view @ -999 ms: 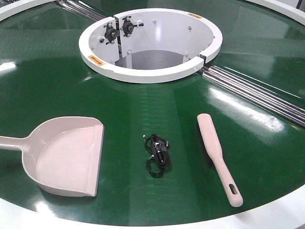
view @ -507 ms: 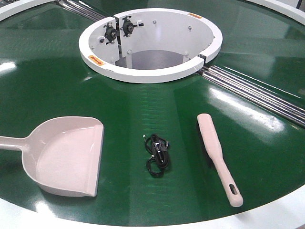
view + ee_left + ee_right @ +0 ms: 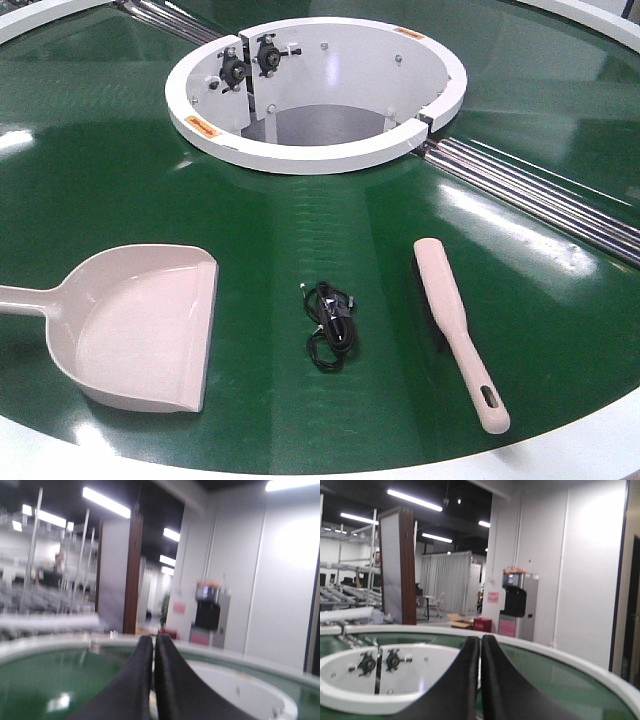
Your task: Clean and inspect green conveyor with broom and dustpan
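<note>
Dustpan: the dustpan (image 3: 140, 330) was seen lying flat on the green conveyor (image 3: 100, 180) close to its near rim, at the left, with its mouth turned to the right and its handle cut off by the left edge of the view.
Black cable: a small coiled black cable (image 3: 332, 325) was seen between dustpan and broom, apart from both.
Broom: the broom (image 3: 455, 325) was laid to the right of the cable, bristles down, its slotted handle end nearest the near rim.
White hub: the white hub (image 3: 310, 150) was seen farther back, at the belt's inner edge.
Metal rollers: metal rollers (image 3: 540, 195) were seen in a seam running from the hub toward the right.
Front view only: dustpan, cable and broom were shown here alone; neither arm was shown.
Left gripper: the left gripper (image 3: 153, 645) was shown only by its wrist view, blurred, held level above the belt, its fingers pressed together on nothing.
Right gripper: the right gripper (image 3: 480, 642) was shown likewise, level, pointed over the hub's right side, its fingers closed together and empty.
</note>
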Controlling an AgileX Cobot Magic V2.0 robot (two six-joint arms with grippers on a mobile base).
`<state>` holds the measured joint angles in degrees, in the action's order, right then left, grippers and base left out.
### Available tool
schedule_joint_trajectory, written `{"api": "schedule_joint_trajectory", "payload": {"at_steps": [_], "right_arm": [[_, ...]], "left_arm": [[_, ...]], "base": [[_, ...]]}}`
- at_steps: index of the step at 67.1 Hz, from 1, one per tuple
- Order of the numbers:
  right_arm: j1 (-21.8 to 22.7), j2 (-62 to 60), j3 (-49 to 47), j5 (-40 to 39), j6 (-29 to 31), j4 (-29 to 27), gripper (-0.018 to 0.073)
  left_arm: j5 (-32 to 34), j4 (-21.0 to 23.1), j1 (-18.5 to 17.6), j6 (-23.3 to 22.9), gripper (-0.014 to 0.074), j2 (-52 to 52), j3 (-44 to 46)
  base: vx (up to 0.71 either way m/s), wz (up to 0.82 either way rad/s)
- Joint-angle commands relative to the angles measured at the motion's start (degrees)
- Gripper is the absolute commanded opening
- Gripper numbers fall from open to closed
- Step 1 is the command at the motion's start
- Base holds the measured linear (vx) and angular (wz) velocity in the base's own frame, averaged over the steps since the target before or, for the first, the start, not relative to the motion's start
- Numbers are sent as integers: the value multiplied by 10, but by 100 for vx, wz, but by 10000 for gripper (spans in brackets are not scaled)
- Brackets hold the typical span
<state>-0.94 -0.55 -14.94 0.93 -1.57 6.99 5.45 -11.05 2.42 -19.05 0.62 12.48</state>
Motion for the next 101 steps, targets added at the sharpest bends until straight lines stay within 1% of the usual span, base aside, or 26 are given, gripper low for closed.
{"api": "schedule_joint_trajectory", "payload": {"at_steps": [1, 6, 10, 17, 22, 26, 29, 32, 34, 35, 38, 40, 45, 47, 51, 54, 55, 58, 59, 63, 69, 72, 79, 83, 92, 101], "right_arm": [[-1, 33, -93, 37, 5, 7, -3], [-1, 69, -150, 79, 3, 5, -3], [-1, 106, -194, 102, 1, 4, -3], [-1, 180, -264, 125, 1, 3, -3], [-1, 235, -306, 149, 1, 3, -3], [-1, 284, -333, 174, 1, 3, -2], [-1, 313, -347, 186, 1, 1, 1], [-1, 340, -354, 186, 1, -4, 9], [-1, 358, -355, 182, 1, -9, 22], [-1, 364, -355, 178, 1, -13, 28], [-1, 382, -355, 171, 1, -16, 55], [-1, 393, -355, 169, 2, -20, 78], [-1, 420, -355, 169, 4, -32, 170], [-1, 428, -355, 173, 5, -34, 216], [-1, 443, -355, 185, 5, -35, 342], [-1, 449, -354, 194, 5, -38, 439], [-1, 452, -353, 198, 5, -38, 489], [-1, 455, -352, 216, 5, -38, 585], [-1, 457, -352, 223, 5, -38, 630], [-1, 465, -352, 235, 5, -38, 734], [-1, 476, -352, 226, 5, -38, 729], [-1, 481, -352, 219, 3, -40, 724], [-1, 492, -354, 224, 3, -64, 708], [-1, 500, -363, 256, 16, -93, 699], [-1, 531, -409, 334, 108, -154, 680], [-1, 590, -471, 410, 128, -213, 659]], "left_arm": [[-10, -21, 1, -5, -6, -27, 96], [-83, -46, 1, 0, -6, -73, 167], [-130, -57, 1, 9, -6, -117, 224], [-187, -54, -2, 15, -3, -202, 313], [-218, -45, -2, 16, 1, -263, 359], [-242, -29, -2, 37, 12, -313, 387], [-257, -5, -2, 67, 28, -344, 406], [-273, 23, -2, 114, 50, -377, 418], [-279, 46, -2, 137, 67, -390, 423], [-283, 58, -2, 160, 78, -399, 425], [-295, 99, -2, 206, 112, -425, 427], [-300, 135, -2, 235, 147, -438, 427], [-324, 210, -2, 307, 234, -468, 427], [-332, 242, -2, 333, 286, -477, 427], [-349, 286, -2, 385, 387, -495, 427], [-357, 306, -2, 405, 456, -505, 427], [-358, 311, -2, 409, 488, -507, 427], [-360, 319, -2, 418, 549, -513, 427], [-360, 319, -2, 418, 568, -513, 427], [-360, 318, -2, 418, 638, -517, 427], [-359, 317, -2, 418, 689, -517, 427], [-358, 317, -2, 418, 694, -517, 427], [-361, 317, -2, 418, 685, -517, 427], [-365, 317, -2, 418, 678, -517, 427], [-372, 317, -2, 418, 658, -517, 427], [-372, 317, -2, 418, 645, -517, 427]], "base": [[0, 0], [0, 0], [0, 0], [0, 0], [0, 0], [0, 0], [0, 0], [0, 0], [0, 0], [0, 0], [0, 0], [0, 0], [0, 0], [0, 0], [0, 0], [0, 0], [0, 0], [0, 0], [0, 0], [0, 0], [0, 0], [0, 0], [0, 0], [0, 0], [0, 0], [0, 0]]}}
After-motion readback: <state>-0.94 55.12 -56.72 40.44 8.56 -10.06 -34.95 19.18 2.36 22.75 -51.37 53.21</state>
